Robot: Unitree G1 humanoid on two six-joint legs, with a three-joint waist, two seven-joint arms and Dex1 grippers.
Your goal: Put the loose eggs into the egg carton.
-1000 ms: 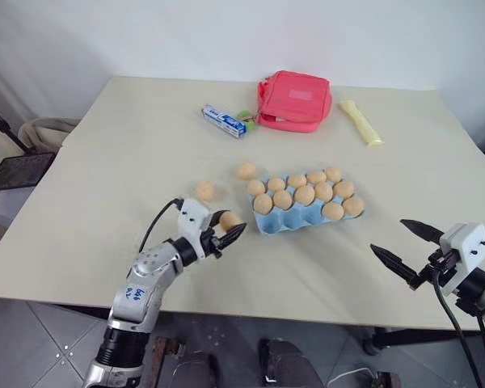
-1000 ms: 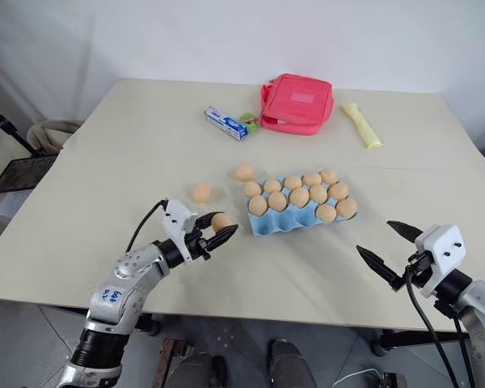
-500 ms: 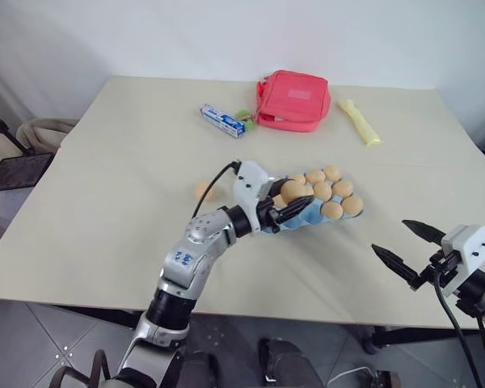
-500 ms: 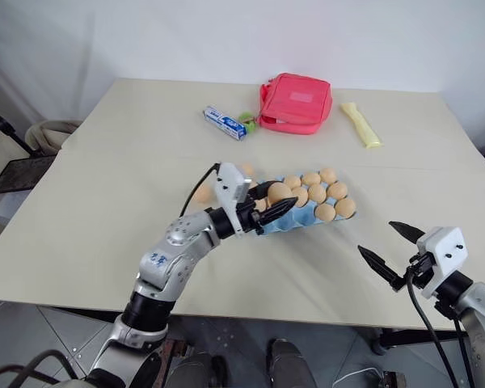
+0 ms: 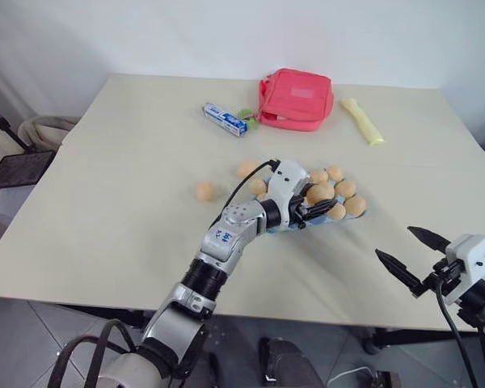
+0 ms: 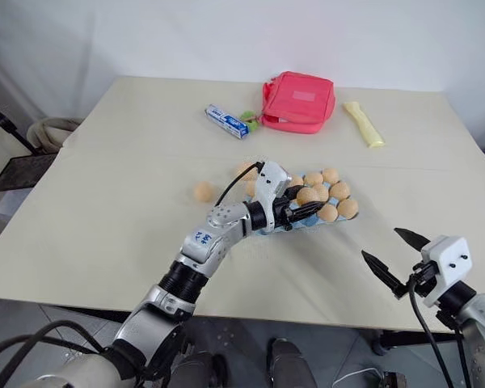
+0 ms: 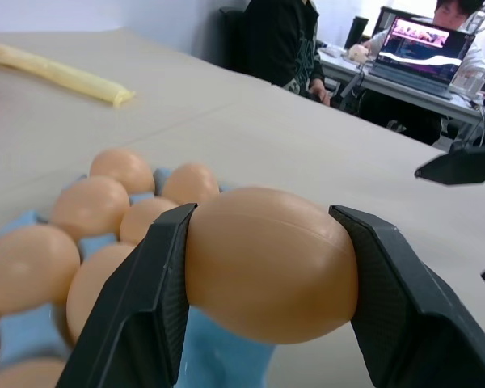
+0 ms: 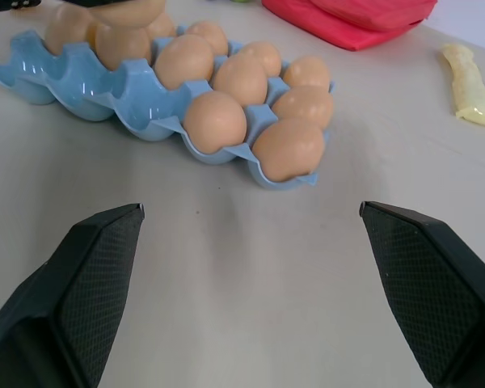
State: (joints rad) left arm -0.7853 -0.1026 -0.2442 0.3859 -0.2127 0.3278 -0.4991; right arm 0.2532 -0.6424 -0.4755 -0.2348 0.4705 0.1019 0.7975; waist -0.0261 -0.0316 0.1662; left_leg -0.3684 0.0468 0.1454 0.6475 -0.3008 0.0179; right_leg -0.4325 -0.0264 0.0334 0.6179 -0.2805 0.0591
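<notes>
My left gripper (image 5: pixel 317 204) is shut on a tan-orange egg (image 5: pixel 318 194) and holds it just above the middle of the light blue egg carton (image 8: pixel 141 101). In the left wrist view the held egg (image 7: pixel 271 263) sits between both black fingers, with an empty cup of the carton (image 7: pixel 218 356) below and filled cups to the left. Several eggs fill the carton's cups. Two loose eggs lie on the table left of the carton, one nearer (image 5: pixel 245 170) and one farther out (image 5: pixel 204 191). My right gripper (image 5: pixel 394 241) hovers open near the table's front right edge, apart from the carton.
At the back of the table lie a red zip pouch (image 5: pixel 295 99), a blue-white box (image 5: pixel 225 119) and a long yellow packet (image 5: pixel 362 121). A black mesh tray (image 5: pixel 16 170) stands off the table's left side. People sit at a laptop (image 7: pixel 424 44) beyond.
My left gripper carried the egg to the right and up, from the table in front-left of the carton to above the carton. The right gripper stayed put.
</notes>
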